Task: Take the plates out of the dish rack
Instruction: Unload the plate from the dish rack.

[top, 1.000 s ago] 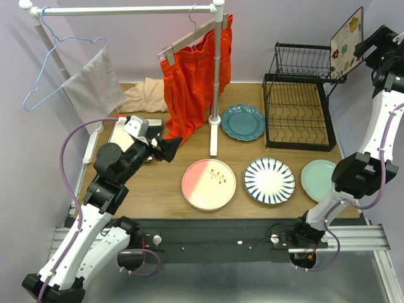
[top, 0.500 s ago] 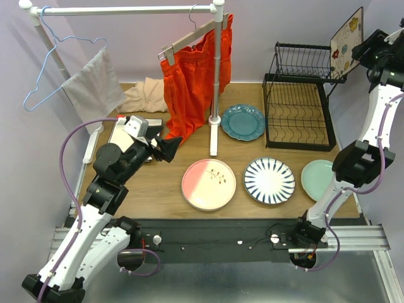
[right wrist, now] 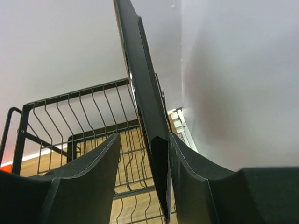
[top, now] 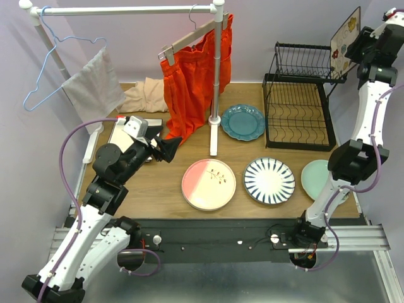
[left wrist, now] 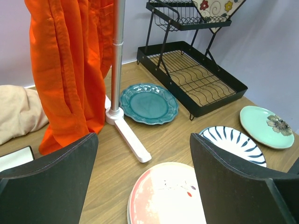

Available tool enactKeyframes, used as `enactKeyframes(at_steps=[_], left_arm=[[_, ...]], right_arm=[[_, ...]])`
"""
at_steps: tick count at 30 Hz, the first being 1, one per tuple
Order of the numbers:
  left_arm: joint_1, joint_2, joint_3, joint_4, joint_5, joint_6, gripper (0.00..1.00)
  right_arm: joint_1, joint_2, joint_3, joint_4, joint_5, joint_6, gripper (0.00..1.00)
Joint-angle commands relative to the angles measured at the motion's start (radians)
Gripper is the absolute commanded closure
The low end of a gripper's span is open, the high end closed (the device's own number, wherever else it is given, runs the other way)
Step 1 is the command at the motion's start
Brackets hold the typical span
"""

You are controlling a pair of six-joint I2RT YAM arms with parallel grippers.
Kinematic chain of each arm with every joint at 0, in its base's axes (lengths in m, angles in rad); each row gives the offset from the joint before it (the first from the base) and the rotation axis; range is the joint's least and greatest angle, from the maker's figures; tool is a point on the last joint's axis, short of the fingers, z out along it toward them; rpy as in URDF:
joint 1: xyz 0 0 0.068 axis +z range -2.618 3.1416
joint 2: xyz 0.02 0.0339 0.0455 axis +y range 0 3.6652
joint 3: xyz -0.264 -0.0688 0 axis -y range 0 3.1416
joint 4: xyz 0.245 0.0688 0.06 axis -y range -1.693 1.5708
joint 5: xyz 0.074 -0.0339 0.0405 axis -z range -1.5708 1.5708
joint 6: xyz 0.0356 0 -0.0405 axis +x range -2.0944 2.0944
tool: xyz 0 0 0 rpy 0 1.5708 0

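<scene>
1. Four round plates lie on the table [top: 158, 183]: teal plate [top: 242, 122], pink-cream plate [top: 208, 184], striped plate [top: 269, 180], mint plate [top: 317, 178].
2. One flowered plate [top: 346, 39] stands upright on the single dish rack's [top: 300, 113] upper shelf.
3. The right gripper [right wrist: 144, 140], half spread, straddles its edge; one finger [right wrist: 196, 177] touches it.
4. The left gripper [left wrist: 144, 140] is spread wide, empty.
</scene>
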Motion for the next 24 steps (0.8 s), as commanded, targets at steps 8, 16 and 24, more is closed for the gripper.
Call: enactKeyframes(at_steps=[8,16,24], left_arm=[[-0.002,0.012,-0.008,0.024,0.027,0.0,0.11],[-0.002,0.023,-0.009,0.023,0.03,0.003,0.12],[-0.002,0.032,-0.01,0.024,0.036,0.0,0.12]], right_arm=[[0.027,0.071,0.067,0.014,0.13,-0.097,0.52],[0.039,0.101,0.1,0.018,0.19,-0.191,0.61],[0.039,0.088,0.125,0.026,0.141,-0.227,0.81]])
